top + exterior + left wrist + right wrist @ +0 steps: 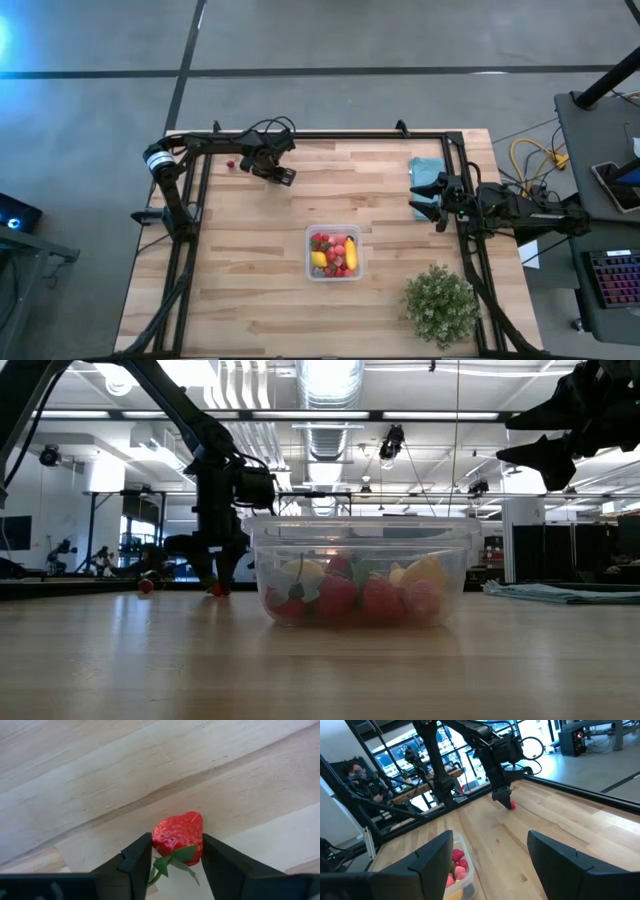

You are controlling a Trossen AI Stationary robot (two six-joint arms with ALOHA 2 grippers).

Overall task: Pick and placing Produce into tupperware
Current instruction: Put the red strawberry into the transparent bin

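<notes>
The left claw [175, 865] sat pinched around one red strawberry [178, 836] on the pale wooden counter [250, 260]; a second red berry [230, 164] lay nearby. The right claw [487, 860] hung spread. One clear squarish container [334, 252] held assorted fruit mid-counter, workshop behind.

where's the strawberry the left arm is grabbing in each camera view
High view: strawberry hidden under the left tool, upper left.
Low view: strawberry on the table, left of the tupperware.
Left wrist: centre, between the fingers.
Right wrist: upper middle, beyond the tupperware.
Shared landmark: the left tool.
</notes>
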